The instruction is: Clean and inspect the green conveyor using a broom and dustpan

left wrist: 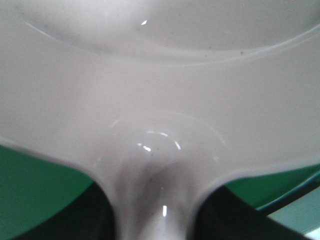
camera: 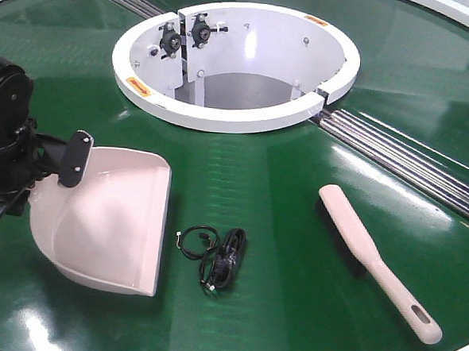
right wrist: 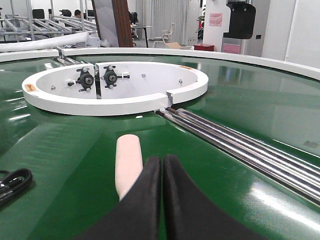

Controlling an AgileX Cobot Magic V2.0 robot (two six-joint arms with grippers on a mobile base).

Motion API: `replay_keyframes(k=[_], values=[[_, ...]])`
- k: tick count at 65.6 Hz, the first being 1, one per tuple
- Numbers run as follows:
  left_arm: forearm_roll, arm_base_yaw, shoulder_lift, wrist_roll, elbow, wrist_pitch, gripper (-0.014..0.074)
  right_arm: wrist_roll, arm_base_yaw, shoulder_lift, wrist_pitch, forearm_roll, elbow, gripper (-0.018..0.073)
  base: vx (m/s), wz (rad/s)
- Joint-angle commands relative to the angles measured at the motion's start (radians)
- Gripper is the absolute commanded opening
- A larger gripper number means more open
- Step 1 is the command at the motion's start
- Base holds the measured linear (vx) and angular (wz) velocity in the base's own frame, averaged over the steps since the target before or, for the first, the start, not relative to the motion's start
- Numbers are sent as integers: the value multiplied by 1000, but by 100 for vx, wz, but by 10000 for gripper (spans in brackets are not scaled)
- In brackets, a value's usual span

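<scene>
- Left tool: clenched on handle of dustpan. Handle seen running between dark fingers in left wrist view.
- Dustpan: held tilted at left side of green conveyor, flat front edge turned toward black cable bundle.
- Cable bundle: lying on belt between dustpan and broom, nearer pan.
- Broom: laid on belt at right, bristles down, slotted end toward near edge.
- Right tool: fingers pressed together, nothing gripped; broom's rounded end seen just beyond.
- Metal rollers: running from white ring.
</scene>
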State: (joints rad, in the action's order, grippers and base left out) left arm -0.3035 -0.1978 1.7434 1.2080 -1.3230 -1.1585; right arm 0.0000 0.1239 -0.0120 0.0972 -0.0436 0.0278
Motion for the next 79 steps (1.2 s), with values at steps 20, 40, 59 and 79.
replay_keyframes(k=[20,40,59,79], values=[[-24,-39,17,-38,-35,-45,-7,0,-3,-11,-78,-2,3,-8,0,0],[-61,-75,48,-75,-35,-65,-7,0,-3,-11,-78,-2,3,-8,0,0],[-68,-75,48,-82,-35,-59,-7,0,-3,-11,-78,-2,3,-8,0,0],[-66,-75,43,-82,-35,-67,-6,0,-3,-11,-78,-2,3,-8,0,0]])
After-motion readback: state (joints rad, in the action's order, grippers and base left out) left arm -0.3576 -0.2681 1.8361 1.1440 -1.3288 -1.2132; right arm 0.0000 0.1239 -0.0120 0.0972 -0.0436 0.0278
